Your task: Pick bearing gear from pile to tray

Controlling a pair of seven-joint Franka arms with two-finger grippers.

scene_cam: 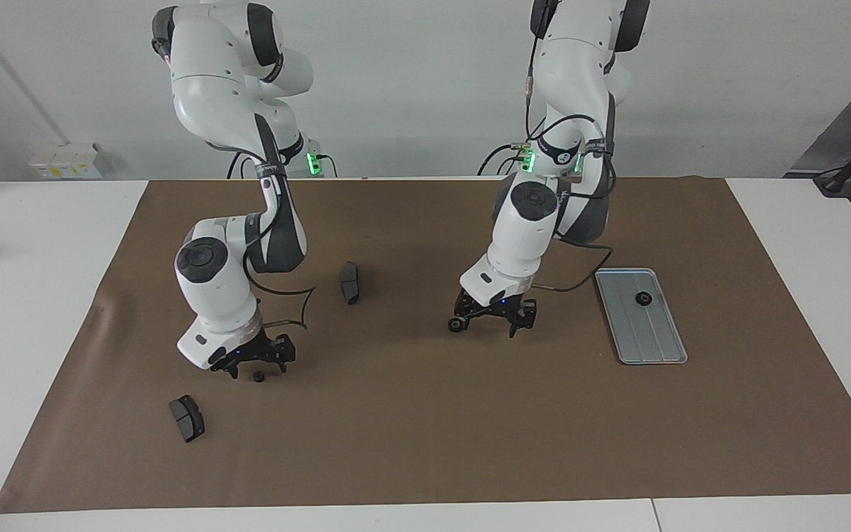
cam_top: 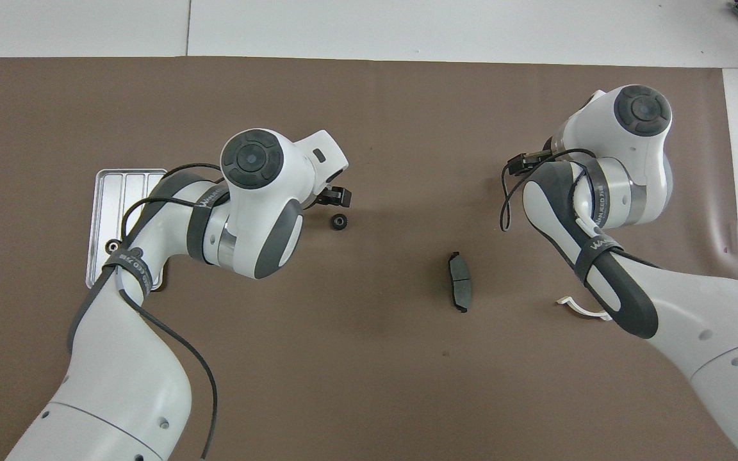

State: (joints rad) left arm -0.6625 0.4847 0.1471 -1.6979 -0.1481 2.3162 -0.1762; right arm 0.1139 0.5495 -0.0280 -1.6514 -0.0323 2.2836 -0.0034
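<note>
One gear point(scene_cam: 644, 298) in tray point(scene_cam: 654, 347), two left; both open grippers, left point(scene_cam: 493, 319) and right point(scene_cam: 257, 363), over them.

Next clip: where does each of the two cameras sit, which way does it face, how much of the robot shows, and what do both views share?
Facing view: high across the table, looking at the robots; both arms show almost whole, cut off at the top, the right gripper over a small gear, the left gripper beside another gear.
Overhead view: above the robots' end, looking steeply down; arms enter from the bottom, hiding most of both grippers.
Shared: tray with one gear, brown mat, brake pad.
</note>
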